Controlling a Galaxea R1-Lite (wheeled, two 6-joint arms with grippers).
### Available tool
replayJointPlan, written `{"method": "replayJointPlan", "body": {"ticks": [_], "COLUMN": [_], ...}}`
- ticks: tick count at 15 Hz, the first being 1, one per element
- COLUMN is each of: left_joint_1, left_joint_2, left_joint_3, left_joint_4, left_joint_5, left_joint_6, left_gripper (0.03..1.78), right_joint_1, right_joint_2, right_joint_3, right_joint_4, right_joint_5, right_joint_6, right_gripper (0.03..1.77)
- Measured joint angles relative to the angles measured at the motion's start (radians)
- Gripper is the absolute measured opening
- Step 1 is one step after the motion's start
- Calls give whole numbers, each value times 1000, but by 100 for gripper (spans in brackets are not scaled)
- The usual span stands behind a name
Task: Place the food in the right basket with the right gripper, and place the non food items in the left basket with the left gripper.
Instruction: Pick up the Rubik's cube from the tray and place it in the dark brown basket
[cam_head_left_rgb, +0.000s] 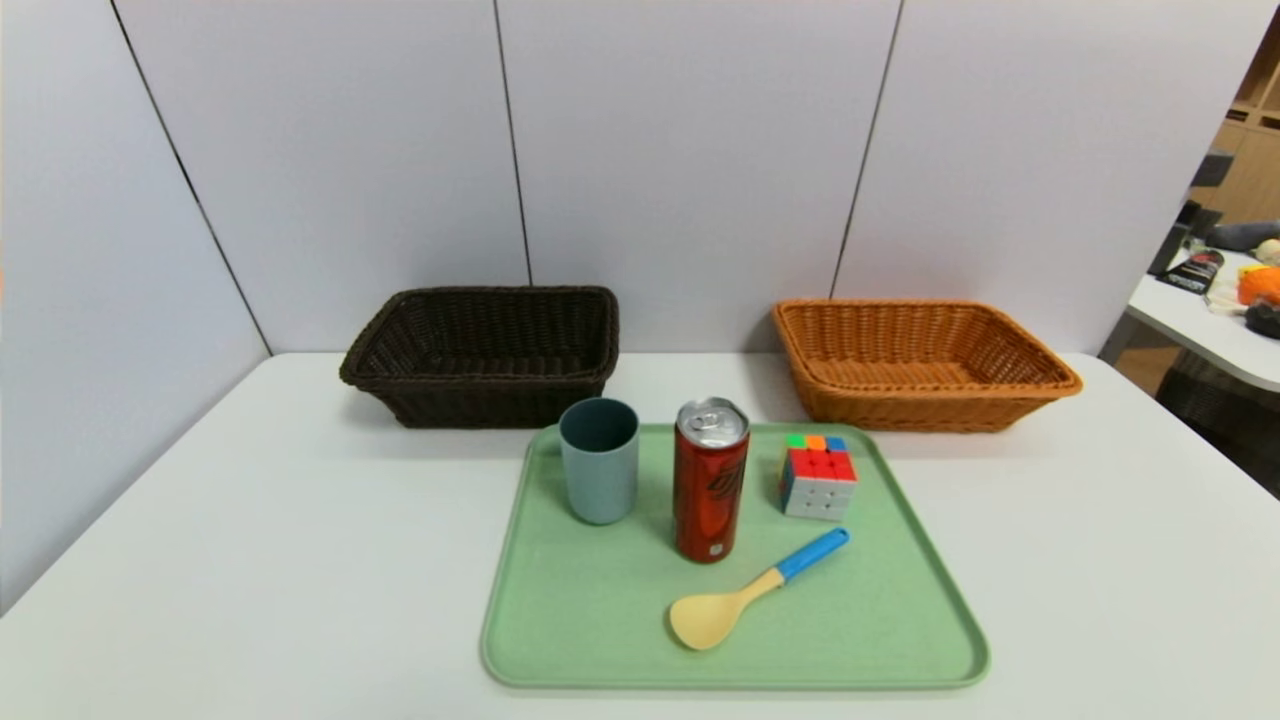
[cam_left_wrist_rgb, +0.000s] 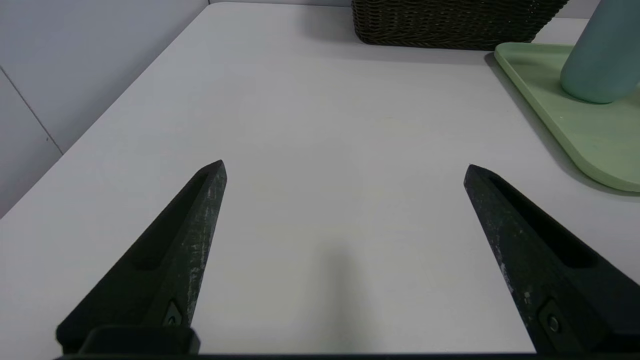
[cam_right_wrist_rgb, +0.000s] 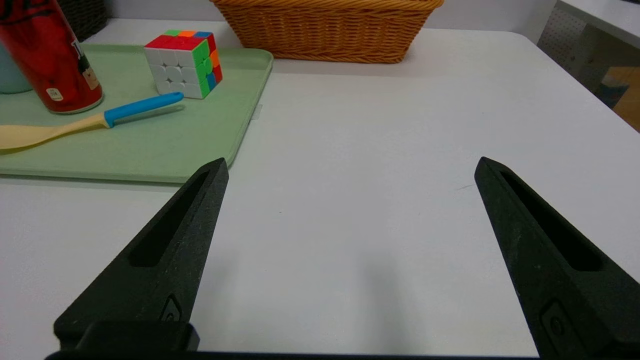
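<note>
A tall red drink can (cam_head_left_rgb: 711, 480) stands upright in the middle of a green tray (cam_head_left_rgb: 560, 640). Left of it on the tray is a blue-grey cup (cam_head_left_rgb: 599, 460); right of it is a multicoloured puzzle cube (cam_head_left_rgb: 818, 476). A yellow spoon with a blue handle (cam_head_left_rgb: 760, 588) lies in front of the can. The dark brown left basket (cam_head_left_rgb: 485, 355) and the orange-tan right basket (cam_head_left_rgb: 920, 362) stand behind the tray. Neither arm shows in the head view. My left gripper (cam_left_wrist_rgb: 345, 167) is open above bare table left of the tray. My right gripper (cam_right_wrist_rgb: 351, 167) is open above bare table right of the tray.
The white table (cam_head_left_rgb: 200, 520) is walled by grey panels at the back and on the left. Another table with clutter (cam_head_left_rgb: 1230, 300) stands off to the far right. The tray's rim (cam_right_wrist_rgb: 235, 150) lies close to one right finger (cam_right_wrist_rgb: 170, 250).
</note>
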Motion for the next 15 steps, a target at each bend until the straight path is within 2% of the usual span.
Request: {"method": "replayJointPlan", "body": {"ticks": [15], "left_joint_1": [0], "left_joint_2": [0], "left_joint_3": [0], "left_joint_4": [1], "left_joint_5": [-3], "left_joint_6": [12], "left_gripper": [169], "right_joint_1": [0], "right_joint_2": [0], "right_joint_3": [0], "right_joint_4": [-3], "right_joint_5": [3], "right_joint_6": [-10], "right_gripper": [170]}}
